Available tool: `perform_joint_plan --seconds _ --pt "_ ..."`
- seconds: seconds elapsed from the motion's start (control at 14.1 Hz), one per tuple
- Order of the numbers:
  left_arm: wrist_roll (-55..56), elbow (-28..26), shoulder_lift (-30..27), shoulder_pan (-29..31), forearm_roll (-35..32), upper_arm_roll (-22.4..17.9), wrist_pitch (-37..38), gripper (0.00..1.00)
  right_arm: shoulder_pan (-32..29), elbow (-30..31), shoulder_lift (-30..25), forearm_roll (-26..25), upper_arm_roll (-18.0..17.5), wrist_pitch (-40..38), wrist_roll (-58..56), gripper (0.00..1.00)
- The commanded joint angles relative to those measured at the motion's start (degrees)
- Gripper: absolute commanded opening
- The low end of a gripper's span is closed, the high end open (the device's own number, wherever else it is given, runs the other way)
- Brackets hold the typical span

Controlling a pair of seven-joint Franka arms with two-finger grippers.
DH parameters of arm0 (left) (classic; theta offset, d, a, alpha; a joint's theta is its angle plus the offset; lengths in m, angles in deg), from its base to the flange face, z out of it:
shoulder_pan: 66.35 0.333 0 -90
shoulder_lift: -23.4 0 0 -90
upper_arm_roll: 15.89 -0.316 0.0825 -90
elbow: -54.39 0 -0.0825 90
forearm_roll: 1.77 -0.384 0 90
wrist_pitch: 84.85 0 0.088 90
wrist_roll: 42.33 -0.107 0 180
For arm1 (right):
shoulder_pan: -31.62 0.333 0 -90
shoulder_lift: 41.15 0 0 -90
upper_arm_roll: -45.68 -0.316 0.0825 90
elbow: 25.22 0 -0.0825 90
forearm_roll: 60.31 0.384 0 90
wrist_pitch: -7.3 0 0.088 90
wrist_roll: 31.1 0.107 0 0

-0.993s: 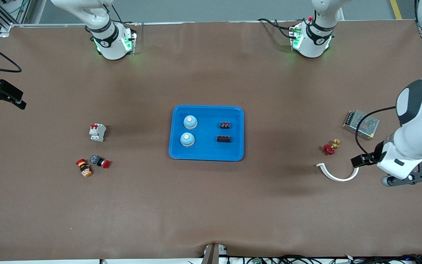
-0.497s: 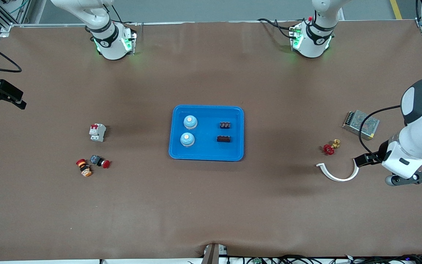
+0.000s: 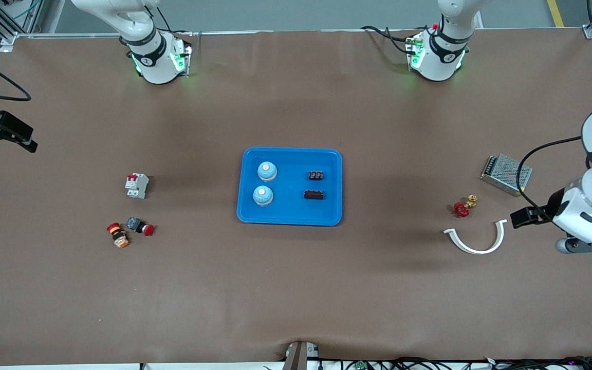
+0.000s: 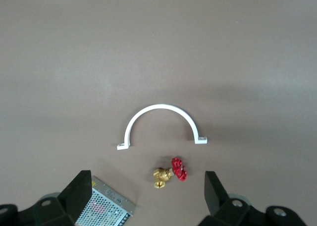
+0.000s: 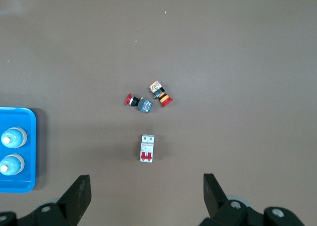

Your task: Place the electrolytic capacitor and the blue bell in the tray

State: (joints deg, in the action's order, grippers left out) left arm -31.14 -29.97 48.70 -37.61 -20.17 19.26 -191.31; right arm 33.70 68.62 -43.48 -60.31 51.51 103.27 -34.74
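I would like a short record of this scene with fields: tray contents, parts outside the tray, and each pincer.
tray: two blue bells toward the right arm's end; two dark capacitor blocks toward the left arm's end
right arm's end of table: white circuit breaker, two red-capped push buttons
left arm's end of table: mesh power supply, red-handled brass valve, white half-ring clamp
left pincer: open, empty, over the valve
right pincer: open, empty, over the breaker's area

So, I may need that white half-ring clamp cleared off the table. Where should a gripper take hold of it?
The white half-ring clamp lies flat, so I'd come straight down from above and pinch across the thin band at the middle of its arch, one finger inside the curve and one outside. The small end feet look too low to grip well.
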Motion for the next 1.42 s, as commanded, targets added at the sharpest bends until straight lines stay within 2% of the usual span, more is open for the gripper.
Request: perform_joint_plan --seconds 0.0,0.07,0.43,0.71,0.99,1.21,1.35 --pt "-7.0 -1.2 -6.2 -9.6 9.0 -14.5 1.2 1.00 -0.7 -0.4 0.0 0.0 -0.6 -1.5 -0.4 1.00" --pt "-8.6 -1.2 -7.3 -11.3 10.7 -17.1 1.2 1.00 -0.7 -0.4 0.1 0.0 -0.6 -1.6 -0.3 1.00" --pt "-9.1 -1.2 -10.5 -17.9 12.9 -23.7 5.3 1.00 -0.6 -0.4 0.0 0.0 -0.6 -1.5 -0.4 1.00" --pt "-10.5 -1.6 -14.3 -21.2 14.4 -26.7 10.4 1.00 -0.6 -0.4 0.1 0.0 -0.6 -1.5 -0.4 1.00" --pt "-10.8 -2.8 -17.9 -23.3 14.8 -27.3 11.8 1.00 -0.6 -0.4 0.0 0.0 -0.6 -1.6 -0.4 1.00" --pt "-15.1 -2.7 -19.9 -26.6 18.0 -32.8 13.0 1.00 -0.6 -0.4 0.0 0.0 -0.6 -1.6 -0.3 1.00" --pt "-17.0 -2.7 -20.5 -28.5 19.1 -35.1 13.3 1.00 -0.6 -0.4 0.0 0.0 -0.7 -1.6 -0.3 1.00"
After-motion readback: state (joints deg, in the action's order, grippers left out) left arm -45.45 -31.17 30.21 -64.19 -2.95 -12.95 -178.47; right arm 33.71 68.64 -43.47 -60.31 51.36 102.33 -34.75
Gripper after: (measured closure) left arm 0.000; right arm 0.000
